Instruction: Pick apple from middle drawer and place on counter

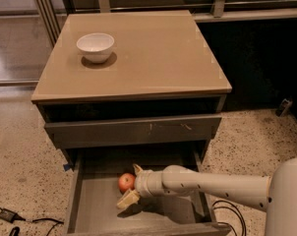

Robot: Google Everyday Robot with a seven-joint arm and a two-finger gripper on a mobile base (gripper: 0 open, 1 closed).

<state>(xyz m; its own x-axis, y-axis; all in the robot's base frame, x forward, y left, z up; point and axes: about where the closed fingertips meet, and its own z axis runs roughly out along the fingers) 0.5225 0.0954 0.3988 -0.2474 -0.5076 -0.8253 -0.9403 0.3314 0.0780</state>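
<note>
The apple, small and red-orange, lies on the floor of the open middle drawer, near its back middle. My gripper reaches in from the right on a white arm. Its two pale fingers are spread, one behind the apple and one in front of it, so the apple sits between them. I cannot tell whether the fingers touch it. The counter is the glossy tan top of the cabinet above.
A white bowl stands on the counter's back left. A grey drawer front with pale scratches sits above the open drawer. Black cables lie on the speckled floor at the left, and more at the right.
</note>
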